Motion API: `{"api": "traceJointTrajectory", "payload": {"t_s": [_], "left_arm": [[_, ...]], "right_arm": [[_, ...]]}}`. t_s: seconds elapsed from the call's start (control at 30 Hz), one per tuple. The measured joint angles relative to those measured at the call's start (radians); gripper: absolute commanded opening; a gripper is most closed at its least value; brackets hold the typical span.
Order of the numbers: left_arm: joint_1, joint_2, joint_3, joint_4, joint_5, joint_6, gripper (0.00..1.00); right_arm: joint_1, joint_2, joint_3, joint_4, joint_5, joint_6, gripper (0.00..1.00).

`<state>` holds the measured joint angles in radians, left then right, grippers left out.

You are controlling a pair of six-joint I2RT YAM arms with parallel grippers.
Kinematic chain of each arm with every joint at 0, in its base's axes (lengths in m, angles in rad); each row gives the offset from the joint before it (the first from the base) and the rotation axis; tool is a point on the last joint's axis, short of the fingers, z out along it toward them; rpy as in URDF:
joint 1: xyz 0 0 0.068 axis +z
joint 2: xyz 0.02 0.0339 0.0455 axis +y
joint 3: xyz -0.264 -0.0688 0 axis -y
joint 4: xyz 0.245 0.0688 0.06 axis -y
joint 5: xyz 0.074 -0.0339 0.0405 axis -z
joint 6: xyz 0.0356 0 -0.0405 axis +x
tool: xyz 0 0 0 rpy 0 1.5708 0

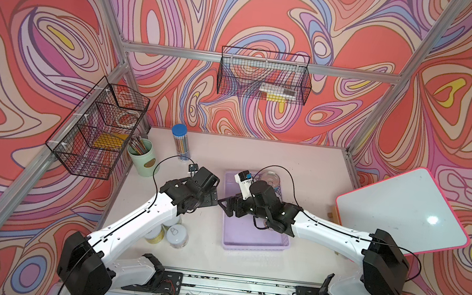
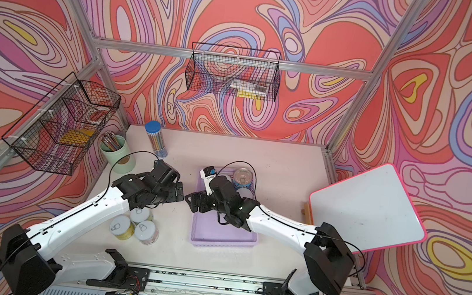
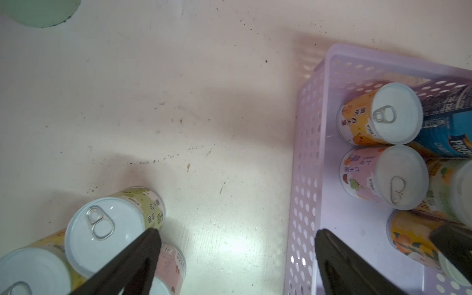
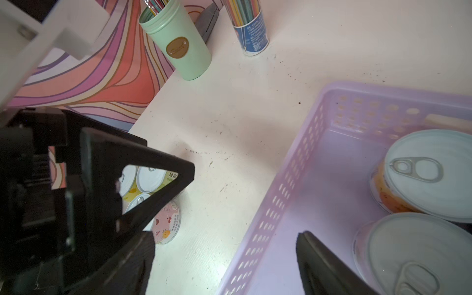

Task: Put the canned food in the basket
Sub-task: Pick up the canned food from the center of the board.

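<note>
Left tool point(image 3: 237, 255), right tool point(image 4: 224, 258) both spread, empty, at wall of lilac slotted plastic basket point(image 3: 306, 178); three silver-topped tins point(image 3: 104, 235) outside on table point(image 3: 204, 102).

walls: swirling red-lilac-cream patterned panels point(image 1: 275, 12) | frame: silver aluminium bars point(image 1: 179, 52) | surface: scuffed pale pink worktop point(image 1: 318, 164) | right edge: pink-rimmed white board point(image 1: 405, 205), glare spot | back wall: black wire-mesh basket point(image 1: 263, 75)
</note>
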<state>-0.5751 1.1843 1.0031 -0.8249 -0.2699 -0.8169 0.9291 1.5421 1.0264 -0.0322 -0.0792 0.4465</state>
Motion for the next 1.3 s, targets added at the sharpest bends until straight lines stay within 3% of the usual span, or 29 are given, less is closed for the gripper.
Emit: {"api": "traceJointTrajectory", "payload": {"t_s": [0.47, 1.3], "left_arm": [[0.180, -0.174, -0.135, -0.105, -0.013, -0.030, 0.99], [0.439, -0.016, -0.175, -0.028, 0.110, 0.092, 0.99]], "right_arm": [[0.120, 0.102, 0.098, 0.008, 0.008, -0.016, 0.88], [0.138, 0.030, 0.033, 0.055, -0.020, -0.113, 0.88]]}}
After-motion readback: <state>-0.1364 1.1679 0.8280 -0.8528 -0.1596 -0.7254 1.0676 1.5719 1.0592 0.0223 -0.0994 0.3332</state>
